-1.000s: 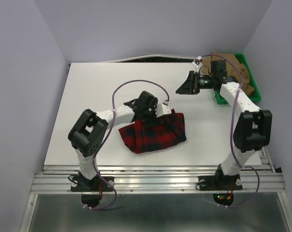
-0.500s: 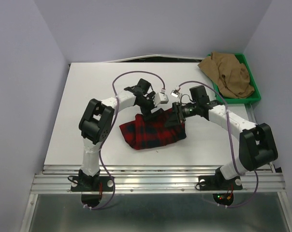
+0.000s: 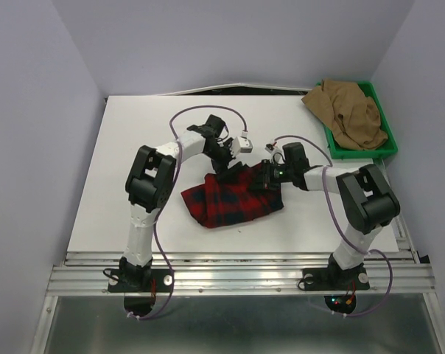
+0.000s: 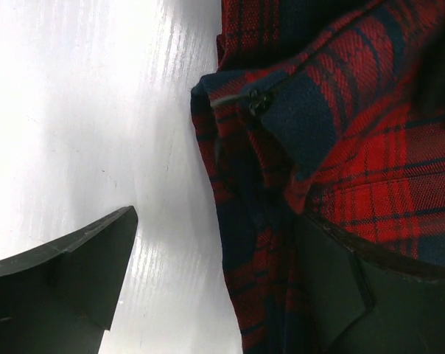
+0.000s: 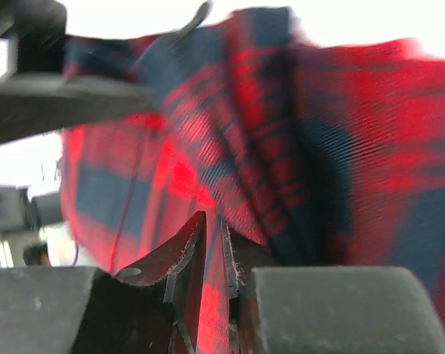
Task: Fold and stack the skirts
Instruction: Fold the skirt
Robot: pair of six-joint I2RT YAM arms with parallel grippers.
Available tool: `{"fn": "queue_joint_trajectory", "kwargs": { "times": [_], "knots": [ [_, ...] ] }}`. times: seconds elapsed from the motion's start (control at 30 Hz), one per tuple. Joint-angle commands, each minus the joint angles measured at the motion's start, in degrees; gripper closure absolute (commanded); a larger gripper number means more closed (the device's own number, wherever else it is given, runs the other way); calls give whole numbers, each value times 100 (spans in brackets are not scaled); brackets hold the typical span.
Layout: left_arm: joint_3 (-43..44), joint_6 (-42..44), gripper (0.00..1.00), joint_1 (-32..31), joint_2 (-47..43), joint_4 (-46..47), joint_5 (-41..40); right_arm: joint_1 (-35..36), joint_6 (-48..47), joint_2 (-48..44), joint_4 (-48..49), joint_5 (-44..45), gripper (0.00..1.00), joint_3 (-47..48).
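Observation:
The red plaid skirt [image 3: 233,195] lies bunched on the white table [image 3: 134,147] between my arms. My left gripper [image 3: 226,164] is at its far edge. In the left wrist view the left gripper [image 4: 215,265] is open, and the skirt's edge [image 4: 340,133] lies between the jaws against the right finger [image 4: 348,295]. My right gripper [image 3: 264,177] is at the skirt's right end. In the right wrist view it [image 5: 215,228] is shut just above the plaid cloth [image 5: 281,110]. The tan skirt [image 3: 349,110] lies crumpled in the green tray.
The green tray [image 3: 359,153] stands at the back right corner of the table, by the right wall. Purple cables loop over both arms. The metal rail with the arm bases runs along the near edge.
My right arm has come down to the plaid skirt's right end and closed. My left gripper has stayed at the skirt's far edge.

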Motion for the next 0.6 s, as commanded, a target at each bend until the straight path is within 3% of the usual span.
{"fn": "queue_joint_trajectory", "kwargs": {
  "times": [0.0, 0.23, 0.43, 0.5, 0.57],
  "knots": [
    [-130, 224, 1, 251, 315, -262, -966, -21, 569, 473, 1039, 762, 80, 91],
    [362, -1268, 1, 1410, -764, 529, -1212, -73, 1350, 1140, 1250, 728, 80, 29],
    [-5, -2518, 1, 1816, -2293, 1504, -1468, -74, 1897, 1352, 1637, 560, 80, 47],
    [-392, -2581, 1, 1816, -2690, 1497, -1153, -74, 2064, 1405, 1803, 490, 80, 64],
    [-560, -2564, 1, 1825, -2770, 1008, -188, -74, 2239, 1440, 1891, 481, 79, 108]
  ]
}}
